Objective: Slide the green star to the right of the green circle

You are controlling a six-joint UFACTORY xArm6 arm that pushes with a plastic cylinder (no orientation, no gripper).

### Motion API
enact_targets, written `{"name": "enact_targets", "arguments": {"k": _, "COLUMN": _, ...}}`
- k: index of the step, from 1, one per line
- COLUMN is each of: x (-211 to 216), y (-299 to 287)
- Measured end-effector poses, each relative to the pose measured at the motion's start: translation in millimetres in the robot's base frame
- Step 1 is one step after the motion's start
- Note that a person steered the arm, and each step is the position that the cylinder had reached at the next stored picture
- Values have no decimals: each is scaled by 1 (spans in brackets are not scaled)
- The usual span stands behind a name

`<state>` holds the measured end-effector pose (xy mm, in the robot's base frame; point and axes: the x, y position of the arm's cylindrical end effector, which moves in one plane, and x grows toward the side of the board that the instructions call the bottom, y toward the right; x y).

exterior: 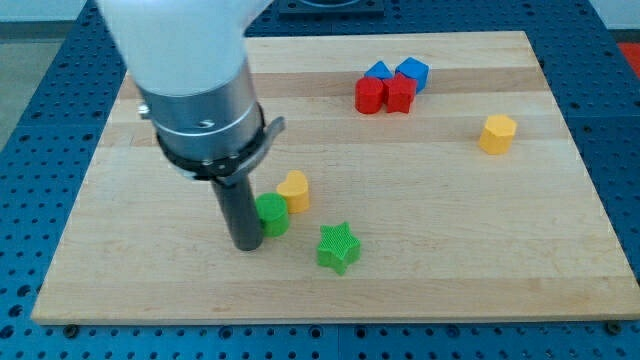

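Observation:
The green star (338,247) lies on the wooden board near the view's bottom centre. The green circle (272,214) stands up and to the left of it, a short gap apart. My tip (246,243) is at the green circle's left side, touching or nearly touching it, and well left of the green star. A yellow heart-shaped block (294,190) sits against the green circle's upper right.
Two red blocks (384,95) and two blue blocks (398,72) cluster at the view's top right of centre. A yellow hexagon block (497,133) stands at the right. The wooden board (470,260) lies on a blue perforated table.

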<state>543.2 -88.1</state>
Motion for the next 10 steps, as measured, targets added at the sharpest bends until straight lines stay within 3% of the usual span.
{"name": "enact_targets", "arguments": {"k": 2, "x": 47, "y": 4}}
{"name": "enact_targets", "arguments": {"k": 4, "x": 57, "y": 94}}
{"name": "enact_targets", "arguments": {"k": 5, "x": 57, "y": 112}}
{"name": "enact_targets", "arguments": {"k": 10, "x": -7, "y": 94}}
